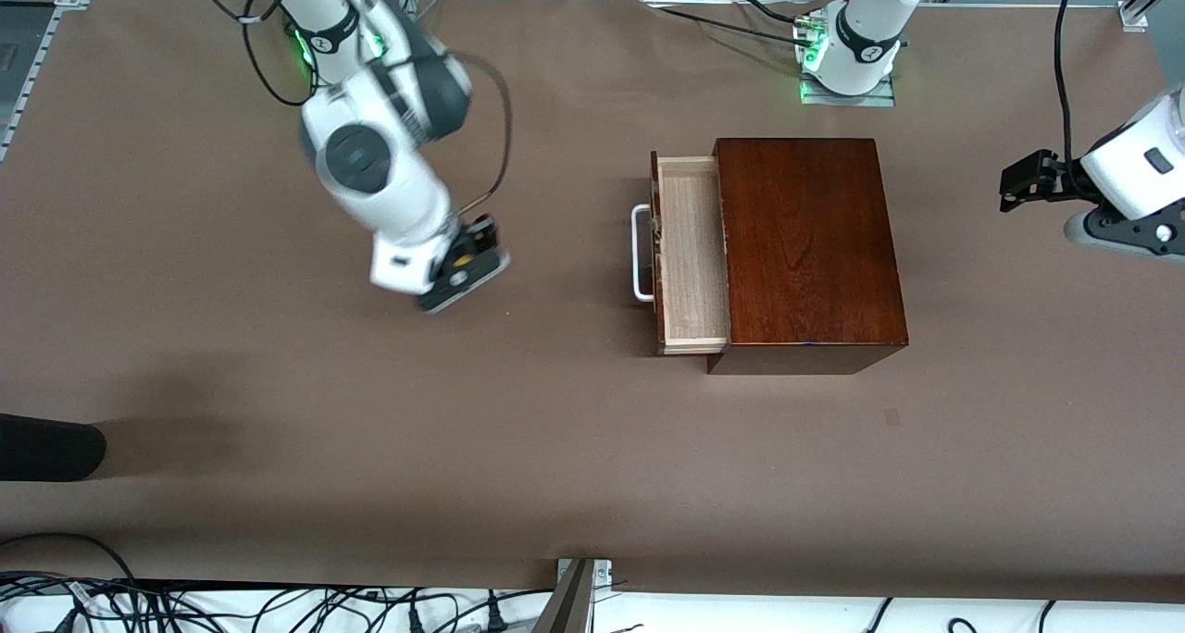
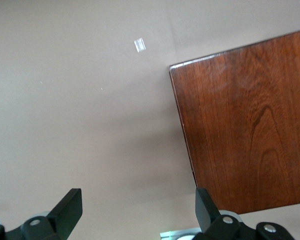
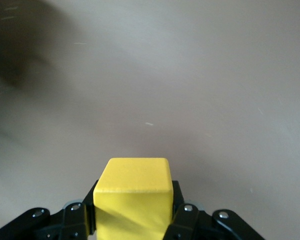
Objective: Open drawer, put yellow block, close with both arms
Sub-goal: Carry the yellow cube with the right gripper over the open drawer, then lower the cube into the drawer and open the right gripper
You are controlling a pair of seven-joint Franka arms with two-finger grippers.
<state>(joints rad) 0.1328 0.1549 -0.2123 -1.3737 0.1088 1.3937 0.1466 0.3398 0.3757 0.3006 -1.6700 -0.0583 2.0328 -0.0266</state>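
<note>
The yellow block (image 3: pixel 134 195) sits between the black fingers (image 3: pixel 179 207) of my right gripper (image 3: pixel 134 212), which is shut on it. In the front view that gripper (image 1: pixel 463 267) hangs over bare table toward the right arm's end, well away from the drawer, and only a sliver of the block (image 1: pixel 460 261) shows. The drawer (image 1: pixel 690 254) is pulled out of the mahogany box (image 1: pixel 805 244); its pale wooden tray is empty and its white handle (image 1: pixel 639 254) faces the right arm's end. My left gripper (image 1: pixel 1018 181) waits open at the left arm's end of the table; in its wrist view the gripper (image 2: pixel 137 200) holds nothing, and the box top (image 2: pixel 240 130) is beside it.
A dark rounded object (image 1: pixel 46 448) pokes in at the right arm's end, near the front camera. Cables (image 1: pixel 278 605) and a metal bracket (image 1: pixel 579 596) run along the table's front edge. A small tape mark (image 1: pixel 891 417) lies nearer the camera than the box.
</note>
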